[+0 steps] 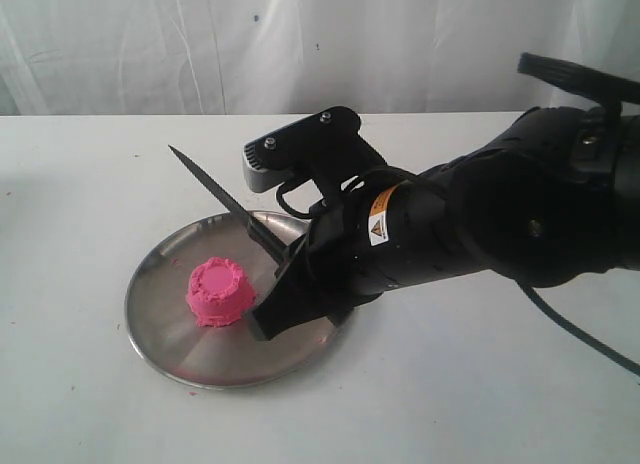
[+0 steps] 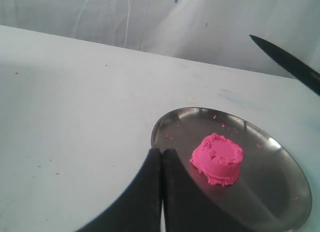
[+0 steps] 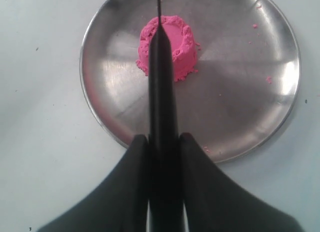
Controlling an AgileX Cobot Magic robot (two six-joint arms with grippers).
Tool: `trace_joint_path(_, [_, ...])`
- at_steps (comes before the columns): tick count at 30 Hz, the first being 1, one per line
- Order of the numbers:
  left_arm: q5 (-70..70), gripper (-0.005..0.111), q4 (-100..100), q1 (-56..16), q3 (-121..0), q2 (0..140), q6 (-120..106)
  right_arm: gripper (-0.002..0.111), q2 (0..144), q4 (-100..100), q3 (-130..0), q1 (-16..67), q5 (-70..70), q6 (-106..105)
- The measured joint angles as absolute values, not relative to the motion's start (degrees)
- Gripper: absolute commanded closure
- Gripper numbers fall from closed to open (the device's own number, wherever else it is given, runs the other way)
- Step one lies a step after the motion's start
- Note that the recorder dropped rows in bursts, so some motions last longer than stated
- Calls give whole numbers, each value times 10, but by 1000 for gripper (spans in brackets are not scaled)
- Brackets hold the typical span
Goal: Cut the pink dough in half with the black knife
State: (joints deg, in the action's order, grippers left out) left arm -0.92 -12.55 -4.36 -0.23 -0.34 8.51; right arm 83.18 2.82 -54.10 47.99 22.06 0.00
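Right wrist view: I am pinching the black knife [image 3: 162, 92] in my right gripper [image 3: 164, 157], lining its blade over the uncut pink dough [image 3: 167, 47] on the steel plate [image 3: 240, 107], while my left gripper [image 2: 161, 164] is pressed together, idling.

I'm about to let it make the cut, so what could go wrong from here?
The dough is one whole piece, loose on a smooth steel plate, with nothing holding it; the left gripper is shut and empty beside the plate. It may slide or squash under the blade. From the right wrist view the knife, held in the right gripper, lines up slightly off the dough's middle, so the halves could be uneven.
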Motion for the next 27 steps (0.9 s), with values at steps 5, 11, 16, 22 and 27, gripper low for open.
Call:
trace_joint_path(5, [8, 107, -125, -44, -2, -3, 128, 108, 832, 28, -541, 480, 221, 0])
trace_joint_path(11, [-17, 107, -132, -44, -37, -3, 227, 108, 832, 28, -541, 480, 213, 0])
trace_joint_path(16, [-105, 107, -135, -44, -157, -1, 190, 108, 832, 28, -541, 480, 210, 0])
trace_joint_path(22, [-247, 107, -162, -44, -278, 46, 96, 108, 832, 28, -541, 480, 204, 0])
trace_joint_path(27, [-323, 107, -258, -44, -350, 121, -42, 108, 832, 28, -541, 480, 204, 0])
